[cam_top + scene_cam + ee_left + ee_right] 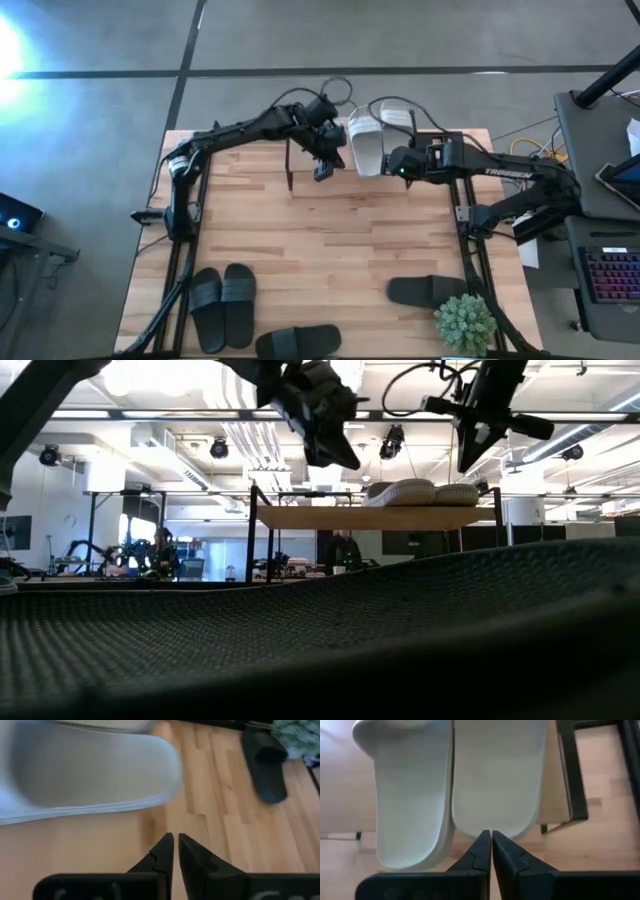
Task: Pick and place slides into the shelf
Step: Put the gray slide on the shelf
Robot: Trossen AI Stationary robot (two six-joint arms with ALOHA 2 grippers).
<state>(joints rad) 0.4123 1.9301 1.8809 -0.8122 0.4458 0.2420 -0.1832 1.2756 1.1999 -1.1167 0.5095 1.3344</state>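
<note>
Two white slides (366, 146) (396, 113) lie side by side, soles down, on the top plank of the shelf (300, 150) at the table's far edge; the right wrist view shows them too (410, 800) (495, 775). My left gripper (324, 170) hangs shut above the shelf's left half, left of the slides. My right gripper (396, 166) hovers shut above the near ends of the slides, clear of them in the low view (468, 460). Several black slides lie on the table near its front edge: a pair (222, 306), one (298, 342) and one (428, 291).
A green potted plant (465, 322) stands at the near right corner, beside a black slide. In the low view a dark ribbed slide surface (400, 650) fills the foreground. Bare wood lies between the shelf and the black slides.
</note>
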